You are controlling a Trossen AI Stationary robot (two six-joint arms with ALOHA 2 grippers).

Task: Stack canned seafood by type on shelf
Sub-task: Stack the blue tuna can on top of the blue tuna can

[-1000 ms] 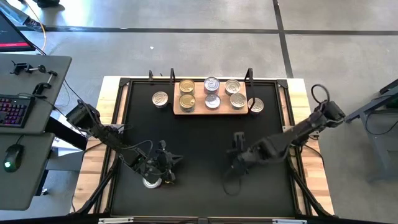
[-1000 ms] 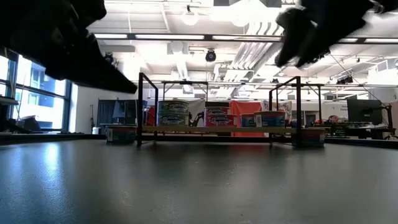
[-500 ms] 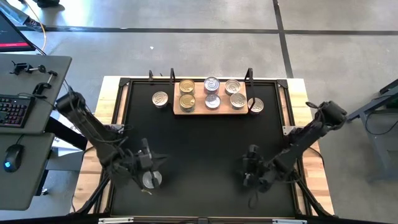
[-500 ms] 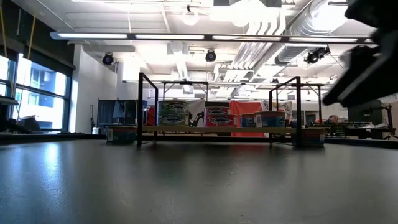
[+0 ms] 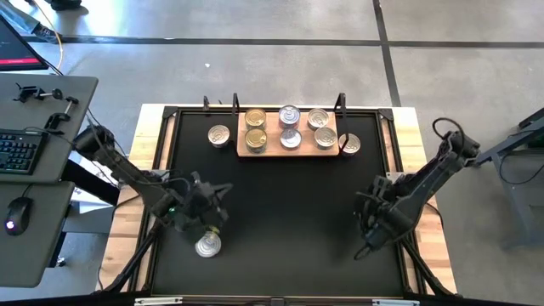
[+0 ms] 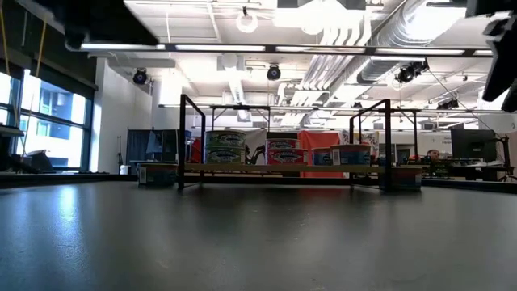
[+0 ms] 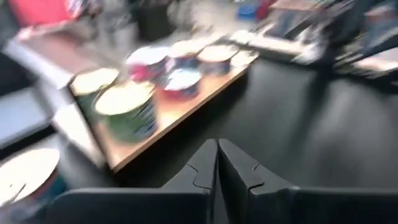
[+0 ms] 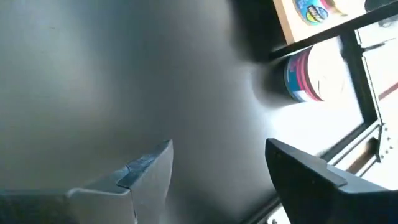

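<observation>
Flat pale-wood rectangular shelf board (image 5: 287, 141) sits upper centre of the high view, on the black mat (image 5: 280, 212) covering the tabletop (image 5: 127, 229), inside a thin black metal frame (image 5: 342, 106). On the board: 2 gold-lid round tins (image 5: 255, 127) at its left end, then 4 silver-lid round tins (image 5: 306, 127) in two rows to the right. Off the board: one silver-lid tin (image 5: 218, 134) just left of it, one tin (image 5: 349, 144) at its right end, touching or just beside the frame post, can't tell which. One more silver-lid tin (image 5: 207, 246) alone on the mat, lower left of frame, well apart from the shelf. Left tool (image 5: 212, 206) lower left, just above that lone tin, fingers clenched together w/ nothing between them; left wrist view confirms, pads (image 7: 205, 171) pressed flat together, shelf tins blurred beyond. Right tool (image 5: 367, 234) lower right over bare mat, fingers (image 8: 149, 168) spread apart, released, nothing in them; its wrist view shows the pink/blue-sided tin (image 8: 314, 74) by the shelf end farther off. Low view: tins on the shelf (image 6: 283, 167) in mid-distance, labels unreadable.
</observation>
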